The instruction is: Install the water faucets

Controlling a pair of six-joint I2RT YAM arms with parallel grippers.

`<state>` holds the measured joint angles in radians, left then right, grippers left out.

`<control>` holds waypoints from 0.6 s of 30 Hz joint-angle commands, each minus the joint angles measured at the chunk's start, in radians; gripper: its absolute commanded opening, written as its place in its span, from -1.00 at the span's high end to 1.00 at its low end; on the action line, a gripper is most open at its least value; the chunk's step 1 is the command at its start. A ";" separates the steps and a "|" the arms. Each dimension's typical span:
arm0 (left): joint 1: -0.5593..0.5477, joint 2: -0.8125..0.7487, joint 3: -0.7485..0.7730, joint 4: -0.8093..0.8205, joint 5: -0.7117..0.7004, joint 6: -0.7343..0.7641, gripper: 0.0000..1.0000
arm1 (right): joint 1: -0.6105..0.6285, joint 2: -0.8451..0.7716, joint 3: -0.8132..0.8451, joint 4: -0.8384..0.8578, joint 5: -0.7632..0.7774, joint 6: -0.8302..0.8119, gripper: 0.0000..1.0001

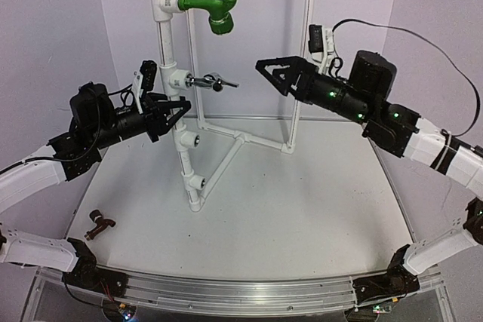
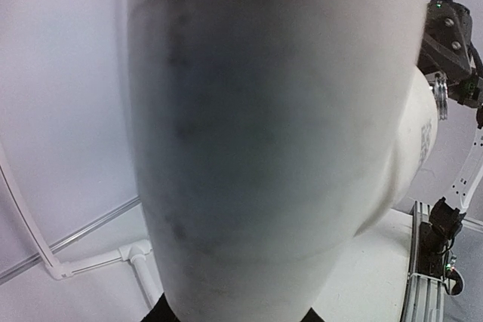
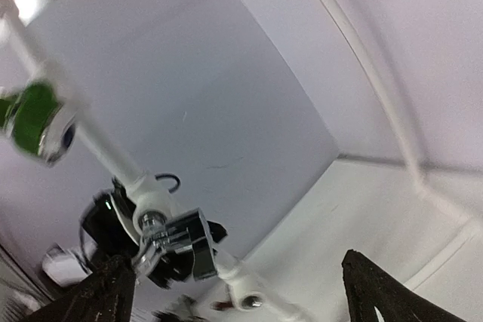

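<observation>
Pale, plain walls [image 1: 45, 28] enclose a white worktop [image 1: 302, 209] with an aluminium rail [image 1: 241, 292] along its near edge.

A white pipe frame [image 1: 167, 43] stands upright at centre, with its base legs spread towards the back right. It carries several tee fittings and, at the top, a green elbow [image 1: 215, 11].

The right hand [image 1: 268, 77] hangs in the air to the right of the frame. Its fingers are spread wide and hold nothing.

The left hand [image 1: 183, 111] is at the vertical pipe, just below the chrome tap. The pipe fills the left wrist view, and the fingers clamp it.

The chrome faucet [image 1: 211, 81] is seated in a tee partway up the frame. Its long axis is horizontal, pointing right, away from the pipe.

The brown faucet [image 1: 99, 224] lies on the worktop near the front left, well apart from the frame. It is too small to read its heading.
</observation>
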<state>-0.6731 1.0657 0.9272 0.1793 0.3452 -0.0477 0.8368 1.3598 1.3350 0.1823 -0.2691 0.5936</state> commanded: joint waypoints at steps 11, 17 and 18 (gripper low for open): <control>-0.006 0.007 0.003 -0.208 0.030 -0.186 1.00 | 0.031 0.058 0.153 -0.145 -0.335 -1.459 -0.93; -0.006 0.021 0.012 -0.213 0.031 -0.182 1.00 | 0.045 0.151 0.230 -0.094 -0.374 -1.435 -0.79; -0.006 0.025 0.015 -0.214 0.033 -0.182 1.00 | 0.048 0.163 0.237 -0.084 -0.383 -1.424 -0.77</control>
<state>-0.6735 1.0625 0.9294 0.1654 0.3483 -0.0475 0.8715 1.4785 1.4987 0.0378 -0.5896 -0.7952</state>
